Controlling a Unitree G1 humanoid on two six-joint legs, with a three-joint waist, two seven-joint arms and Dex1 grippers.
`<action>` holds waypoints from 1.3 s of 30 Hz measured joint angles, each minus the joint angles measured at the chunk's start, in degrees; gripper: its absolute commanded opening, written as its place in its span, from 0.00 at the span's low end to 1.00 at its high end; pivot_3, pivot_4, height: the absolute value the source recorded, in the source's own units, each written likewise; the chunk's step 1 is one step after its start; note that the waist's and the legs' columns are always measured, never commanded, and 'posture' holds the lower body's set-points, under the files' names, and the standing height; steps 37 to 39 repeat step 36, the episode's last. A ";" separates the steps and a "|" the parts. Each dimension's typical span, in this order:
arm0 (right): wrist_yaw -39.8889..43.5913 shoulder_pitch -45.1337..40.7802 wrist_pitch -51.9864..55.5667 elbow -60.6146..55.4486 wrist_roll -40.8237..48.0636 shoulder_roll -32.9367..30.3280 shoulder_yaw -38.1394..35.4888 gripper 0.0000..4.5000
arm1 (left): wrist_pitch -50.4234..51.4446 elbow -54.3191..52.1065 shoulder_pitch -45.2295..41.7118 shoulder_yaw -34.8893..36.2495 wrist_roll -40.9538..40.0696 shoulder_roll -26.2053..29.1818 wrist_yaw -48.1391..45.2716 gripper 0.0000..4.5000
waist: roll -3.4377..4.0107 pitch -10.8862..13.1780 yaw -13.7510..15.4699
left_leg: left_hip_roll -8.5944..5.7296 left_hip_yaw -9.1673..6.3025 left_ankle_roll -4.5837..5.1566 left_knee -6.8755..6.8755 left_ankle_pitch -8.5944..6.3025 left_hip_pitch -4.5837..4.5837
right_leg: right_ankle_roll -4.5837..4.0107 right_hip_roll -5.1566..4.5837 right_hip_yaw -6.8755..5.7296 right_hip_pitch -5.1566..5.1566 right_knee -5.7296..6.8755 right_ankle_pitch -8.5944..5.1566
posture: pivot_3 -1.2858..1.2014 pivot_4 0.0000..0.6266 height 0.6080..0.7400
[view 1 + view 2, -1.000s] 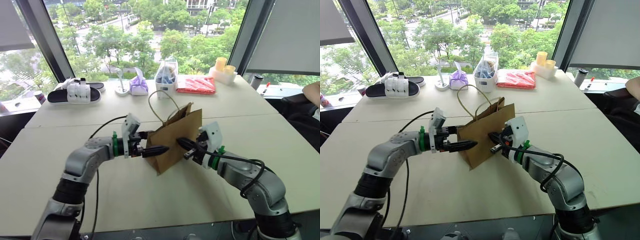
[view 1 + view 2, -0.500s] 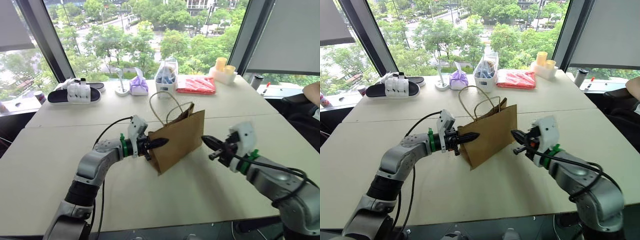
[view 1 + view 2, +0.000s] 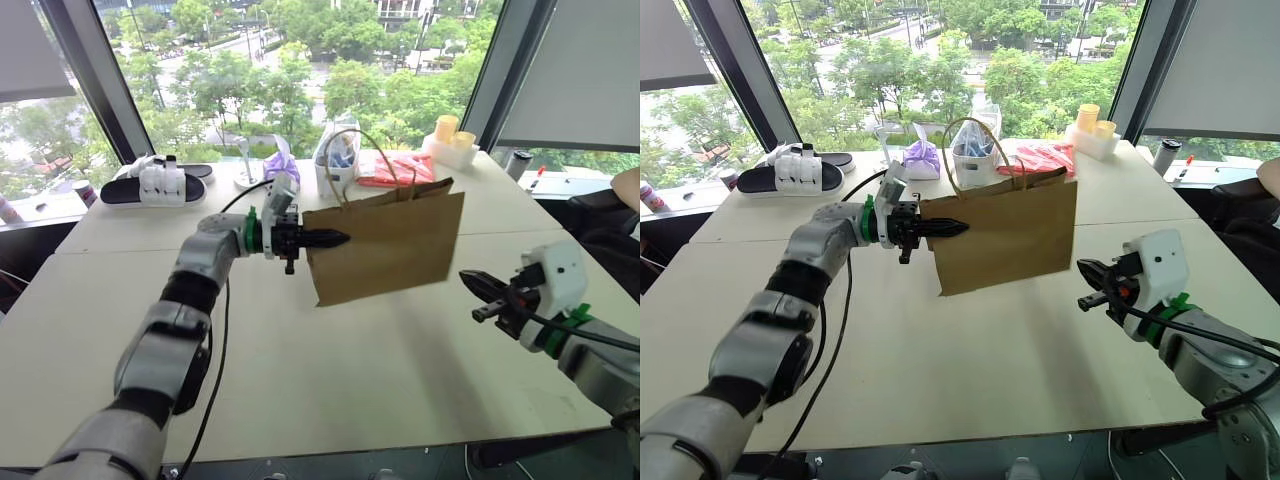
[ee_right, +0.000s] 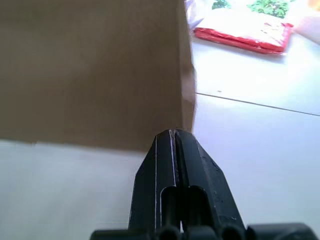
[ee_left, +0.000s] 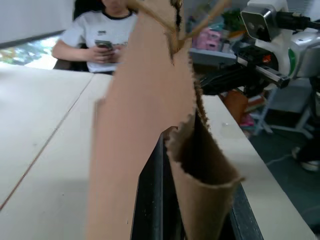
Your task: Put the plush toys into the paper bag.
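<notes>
The brown paper bag (image 3: 390,245) hangs broadside over the middle of the table, its cord handles (image 3: 350,150) standing up. My left gripper (image 3: 335,238) is shut on the bag's upper left edge. In the left wrist view the paper (image 5: 145,115) is pinched between its black fingers (image 5: 150,200). My right gripper (image 3: 468,278) is shut and holds nothing, hovering a short way right of the bag and pointing toward it. From the right wrist, the bag (image 4: 90,70) sits just beyond the shut fingertips (image 4: 170,137). The plush toys are out of view.
Along the far edge by the window are black-and-white sandals (image 3: 150,183), a purple pouch (image 3: 923,158), a clear container (image 3: 335,150), a red packet (image 3: 400,168) and yellow cups (image 3: 445,130). A seated person (image 5: 107,35) is beyond the table's right side.
My left gripper closed on the bag's edge, then rose and went forward with it, turning the bag broadside. My right gripper pulled back to the right, away from the bag.
</notes>
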 measured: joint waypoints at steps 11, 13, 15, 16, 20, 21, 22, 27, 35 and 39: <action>-0.17 4.77 -0.04 -1.99 1.19 -0.96 -4.94 0.00 | -11.84 22.48 -6.24 0.16 12.09 -3.75 -2.84 0.64 | -0.05 0.03 0.08 | 0.00 -0.03 0.06 0.08 -0.04 -0.02 | 0.05 0.00 0.00 0.00 0.06 -0.02 | 0.52 0.24 1.00; -0.27 4.77 -0.04 -2.34 1.58 -0.97 -4.91 0.00 | -13.66 23.01 -5.97 0.65 13.05 -3.89 -0.44 0.85 | -0.05 0.03 0.08 | 0.00 -0.04 0.06 0.08 -0.04 -0.02 | 0.05 0.00 0.00 0.00 0.06 -0.02 | 0.52 0.24 1.00; -0.26 4.31 0.02 -2.34 2.05 -1.10 -4.23 0.00 | -14.23 23.39 -5.59 0.93 14.34 -3.73 1.07 0.99 | -0.05 0.03 0.06 | 0.00 -0.03 0.06 0.08 -0.04 -0.02 | 0.05 0.00 0.00 0.00 0.06 -0.02 | 0.52 0.24 1.00; -0.20 4.02 0.02 -2.34 2.24 -1.43 -4.04 0.00 | -14.45 23.40 -5.43 0.94 14.80 -3.59 1.58 0.99 | -0.05 0.03 0.05 | 0.00 -0.03 0.06 0.08 -0.04 -0.02 | 0.05 0.00 0.00 0.00 0.06 -0.02 | 0.52 0.24 1.00; 0.40 2.28 0.04 -2.34 3.12 -3.99 -2.50 0.00 | -14.56 23.22 -5.02 1.81 16.02 -1.16 2.43 0.99 | -0.06 0.04 -0.13 | 0.01 -0.04 0.06 0.08 -0.04 -0.02 | 0.05 0.00 -0.01 -0.01 0.07 -0.02 | 0.52 0.24 1.00; 0.76 1.74 0.04 -2.32 3.24 -4.65 -1.81 0.00 | -14.63 22.89 -4.69 2.47 16.03 0.56 2.30 0.99 | -0.06 0.04 -0.49 | 0.01 -0.05 0.06 0.06 -0.04 -0.02 | 0.06 0.00 -0.01 -0.03 0.08 -0.02 | 0.52 0.24 1.00; 1.16 1.59 0.03 -2.26 3.31 -5.20 -1.39 0.00 | -14.65 22.29 -4.32 2.77 16.04 2.40 2.12 0.99 | -0.06 0.04 -0.77 | 0.01 -0.07 0.06 0.05 -0.04 -0.02 | 0.06 0.01 -0.03 -0.03 0.10 -0.02 | 0.52 0.24 1.00; 3.47 -0.16 -0.17 -0.90 3.28 -7.13 1.33 0.00 | -10.87 13.30 2.02 5.23 15.14 10.88 -0.07 0.99 | -0.05 0.03 -1.15 | 0.03 -0.07 0.06 0.01 -0.04 0.01 | 0.06 0.01 -0.03 -0.05 0.13 -0.03 | 0.52 0.24 1.00; 8.80 -1.41 -2.37 0.91 3.12 -10.37 6.18 0.00 | 13.34 -28.41 25.09 9.31 4.66 15.16 5.22 0.99 | -0.07 0.04 -0.93 | 0.10 -0.27 0.05 0.09 -0.03 -0.07 | 0.06 -0.01 0.01 -0.04 0.11 -0.03 | 0.52 0.24 1.00; 9.40 -1.58 -2.49 1.40 3.02 -10.57 6.66 0.00 | 16.16 -32.90 26.91 9.64 3.18 15.32 6.46 0.99 | -0.07 0.04 -0.87 | 0.10 -0.29 0.04 0.09 -0.03 -0.06 | 0.06 -0.01 0.00 -0.04 0.12 -0.03 | 0.52 0.24 1.00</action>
